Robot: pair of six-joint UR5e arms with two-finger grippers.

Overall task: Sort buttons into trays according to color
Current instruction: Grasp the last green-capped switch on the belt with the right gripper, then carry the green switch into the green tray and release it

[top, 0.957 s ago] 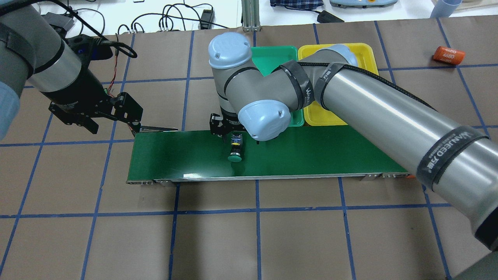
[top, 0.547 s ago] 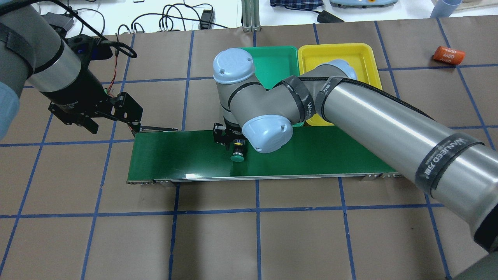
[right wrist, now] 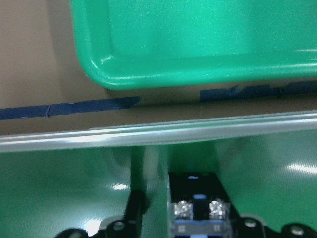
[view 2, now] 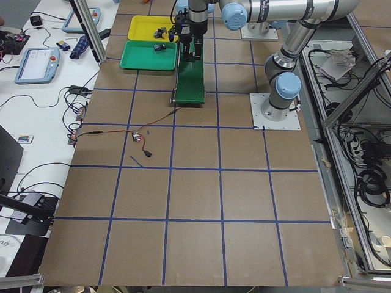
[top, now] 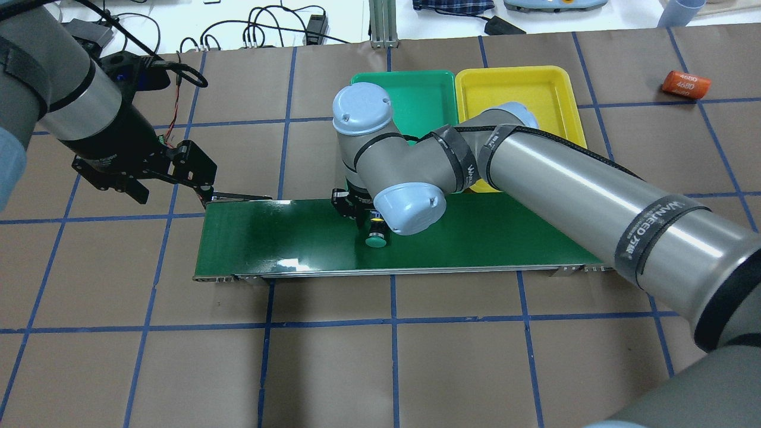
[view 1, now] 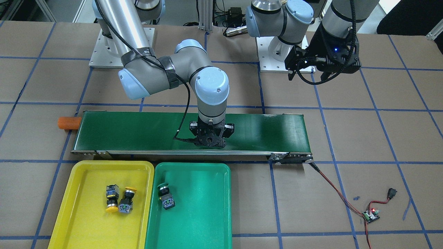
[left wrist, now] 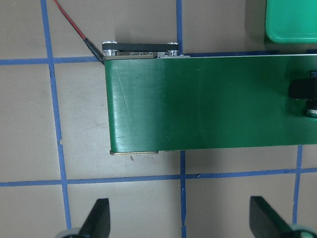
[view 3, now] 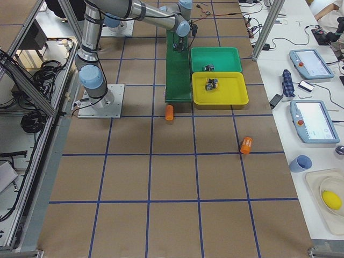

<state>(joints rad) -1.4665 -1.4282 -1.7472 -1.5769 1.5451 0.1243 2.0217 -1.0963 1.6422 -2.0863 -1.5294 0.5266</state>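
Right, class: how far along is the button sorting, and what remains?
Done: two yellow buttons lie in the yellow tray and one green button in the green tray. In hand: the right gripper is down over the last green button on the conveyor belt; whether it grips cannot be told. Left: move that button into the green tray.

The right arm (top: 565, 178) is a silver-grey tube with pale blue round joint caps (top: 362, 108), each dotted with small screws. A black braided cable (top: 594, 156) runs along it from behind the right gripper (view 1: 211, 138), bound by black straps (top: 660, 238) with white lettering. That gripper is a black linkage frame. The left arm (top: 65, 89) is also silver, turning black just behind the left gripper (left wrist: 182, 220), whose fingers (left wrist: 99, 218) are black. A blue light (view 1: 335, 49) glows on the housing behind it. Farthest from the grippers sit pale square base plates (view 1: 100, 58).
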